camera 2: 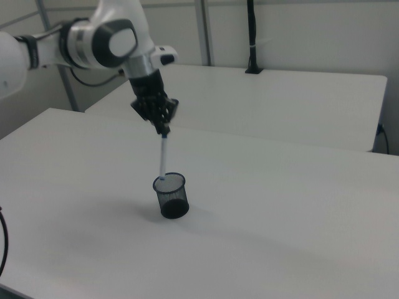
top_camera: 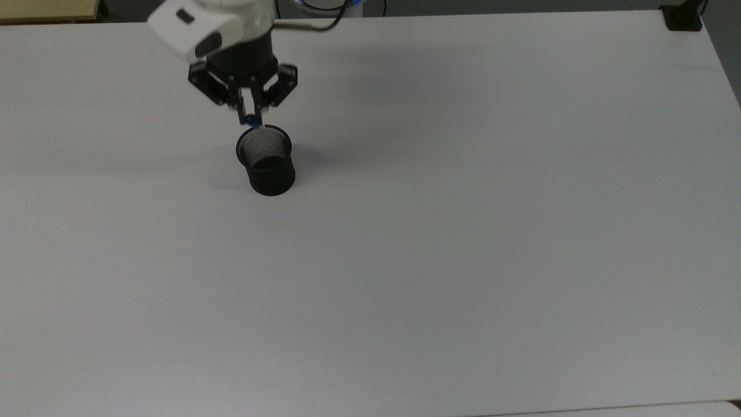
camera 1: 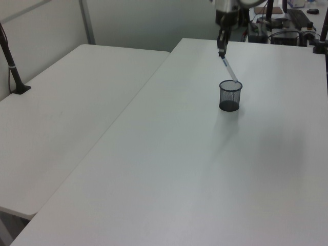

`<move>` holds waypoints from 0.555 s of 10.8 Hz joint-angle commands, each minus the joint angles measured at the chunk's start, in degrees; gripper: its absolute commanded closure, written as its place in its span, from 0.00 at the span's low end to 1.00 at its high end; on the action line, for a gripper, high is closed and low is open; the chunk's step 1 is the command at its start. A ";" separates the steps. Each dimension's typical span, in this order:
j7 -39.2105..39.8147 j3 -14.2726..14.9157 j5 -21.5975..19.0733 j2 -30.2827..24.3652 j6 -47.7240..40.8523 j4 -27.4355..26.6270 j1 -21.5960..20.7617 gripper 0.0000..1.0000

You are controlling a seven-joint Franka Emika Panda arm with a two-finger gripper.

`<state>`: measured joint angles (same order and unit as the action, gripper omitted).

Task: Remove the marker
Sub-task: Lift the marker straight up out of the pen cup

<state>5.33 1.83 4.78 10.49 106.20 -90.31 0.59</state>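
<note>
While the tool (camera 2: 164, 129) pinches the marker (camera 2: 163, 157) by its top end, the barrel hangs tilted below it, lower tip just at the rim of the mesh cup (camera 2: 171, 195). Moving sideways too soon could snag that rim and topple the cup across the bench (camera 2: 280, 218).

No words, numbers or signs can be read anywhere.
</note>
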 commanded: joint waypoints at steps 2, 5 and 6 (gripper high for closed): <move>-1.89 -0.42 -1.96 -2.93 -6.79 -1.62 -4.70 0.84; -6.64 -0.42 -3.37 0.57 -6.10 -2.94 -8.14 0.83; -7.60 -0.42 -4.42 2.41 -5.83 -2.85 -8.93 0.83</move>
<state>0.27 1.07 2.46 10.03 99.87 -92.69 -6.73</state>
